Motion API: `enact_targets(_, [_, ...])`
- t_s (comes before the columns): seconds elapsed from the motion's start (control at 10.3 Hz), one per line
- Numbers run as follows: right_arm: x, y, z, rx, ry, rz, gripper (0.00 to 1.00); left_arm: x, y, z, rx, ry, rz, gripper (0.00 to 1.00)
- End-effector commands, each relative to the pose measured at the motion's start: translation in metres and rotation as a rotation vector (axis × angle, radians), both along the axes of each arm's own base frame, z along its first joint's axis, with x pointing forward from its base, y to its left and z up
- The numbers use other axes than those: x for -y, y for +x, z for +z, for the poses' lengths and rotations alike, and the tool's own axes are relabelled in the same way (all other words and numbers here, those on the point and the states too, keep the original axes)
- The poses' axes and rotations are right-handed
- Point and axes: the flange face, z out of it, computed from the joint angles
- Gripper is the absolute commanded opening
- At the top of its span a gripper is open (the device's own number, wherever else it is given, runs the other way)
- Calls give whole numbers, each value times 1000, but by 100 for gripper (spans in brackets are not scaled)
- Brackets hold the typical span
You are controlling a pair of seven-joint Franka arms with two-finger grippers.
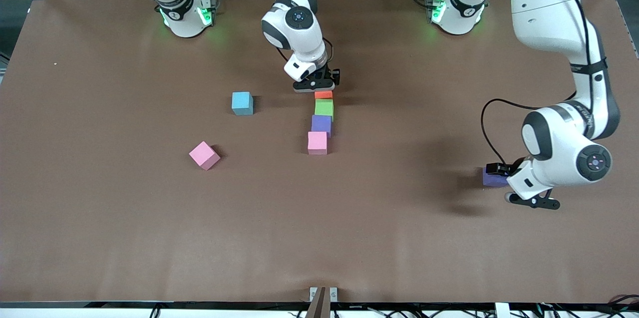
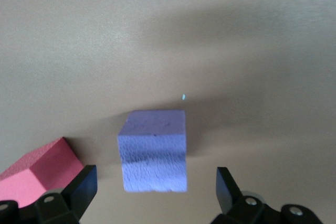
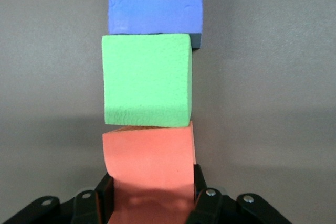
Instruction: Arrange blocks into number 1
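A row of blocks runs down the table's middle: orange [image 1: 323, 94], green [image 1: 324, 107], purple [image 1: 321, 123], then pink [image 1: 317, 142] nearest the front camera. My right gripper [image 1: 316, 84] is shut on the orange block [image 3: 149, 161], which sits against the green block [image 3: 147, 80]. A light blue block [image 1: 242, 103] and a second pink block [image 1: 204, 155] lie loose toward the right arm's end. My left gripper [image 1: 533, 202] hangs open, close beside another purple block [image 1: 493, 178]. That purple block [image 2: 153, 150] lies just ahead of the open left gripper [image 2: 156, 182], with a pink block [image 2: 39, 171] beside it.
The brown table [image 1: 150, 233] has wide bare room along the front camera's edge and toward the right arm's end. The left arm's elbow and forearm [image 1: 564, 143] hang over the table at its own end.
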Motion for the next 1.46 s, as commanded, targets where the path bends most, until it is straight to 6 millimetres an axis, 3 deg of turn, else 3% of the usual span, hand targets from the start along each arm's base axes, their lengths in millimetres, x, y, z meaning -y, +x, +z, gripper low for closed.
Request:
enact_targets(0.0, [2,13,-1,23,-7,-33,100,-8,-3,-13,14,23,-38,100])
enact_targets(0.1, [5,20,7,30,1,-44,100,-8,-5,-18,7,25,-39,100])
enact_targets(0.39, [29,45,53,30,13,-82,100,-6,-5,-30,3,35,-45,100])
enact_targets(0.58, [82,77,85,10,-41,-3,100,-7,-6,-43,-5,35,-56,100])
enact_targets(0.68, [109,97,94,-2,-57,-8,100,-8,-4,-44,1,35,-100,85])
enact_targets(0.87, [151,130,108,7,-58,-16,100,-5,-4,-48,-2,38,-148,17])
enact_targets(0.97, [177,149,113,14,-58,-31,100,14,-4,-47,0,28,-139,0])
enact_targets(1.07, [208,169,121,21,-59,-40,100,31,-5,-40,2,19,-124,0])
enact_targets(1.36, [282,208,170,99,-46,-7,100,116,-11,-11,9,-2,-162,0])
